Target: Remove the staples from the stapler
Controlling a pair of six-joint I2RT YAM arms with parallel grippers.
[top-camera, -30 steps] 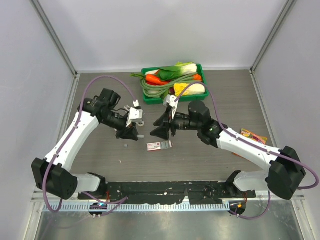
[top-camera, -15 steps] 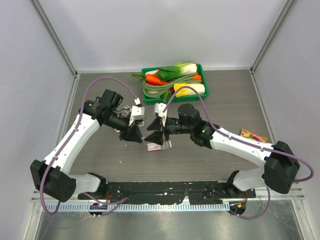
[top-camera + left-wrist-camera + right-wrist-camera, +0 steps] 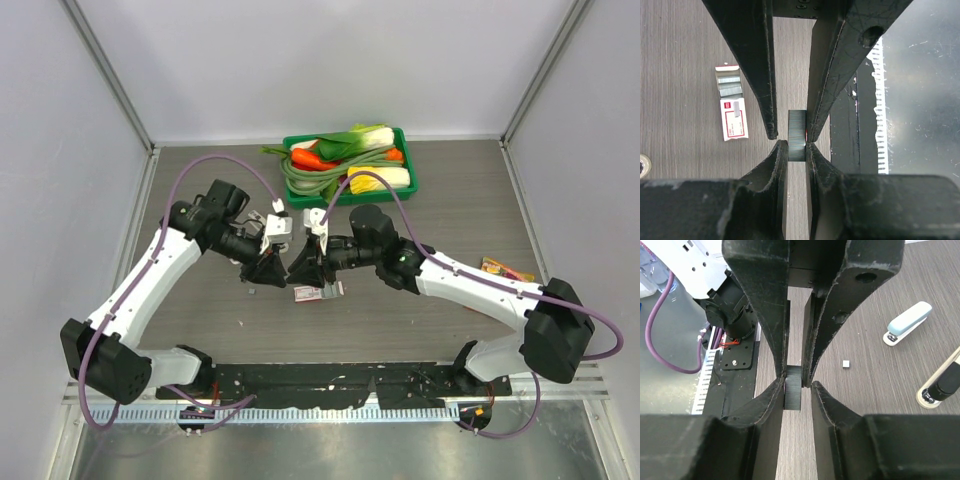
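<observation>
1. Top view first: both arms reach in to mid-desk. The left gripper [image 3: 268, 272] and right gripper [image 3: 298, 275] are nose to nose, just beside each other.
2. Left jaws: drawn together, with just a thin slot showing in the wrist view.
3. Right jaws: a narrow slit apart, tips high above the desk near the far-left end of the red-and-white box [image 3: 318, 291]. I cannot tell if they are pinching anything.
4. The stapler [image 3: 907, 322] shows only in the right wrist view. It lies closed and flat on the wood grain, pale-blue top up, touching neither gripper and well off the near rail.
5. A grey staple bit [image 3: 845, 363] sits loose on the desk [image 3: 400, 330], near the stapler but apart from it, on the rail side.
6. The box lies open, with grey staple strips [image 3: 731, 85] in its right half.
7. Edges: pale walls close the left, far and right sides. A black rail with the arm bases runs along the near edge.
8. A green tray [image 3: 288, 185] of vegetables [image 3: 345, 150] sits at the middle of the far edge.
9. An orange packet [image 3: 507, 271] lies by the right edge.
10. Room to move: bare wood between the box and the near rail, and more toward the far-right corner.
11. Writing: a red patch on the box lid and print on the packet, both too small to read.
</observation>
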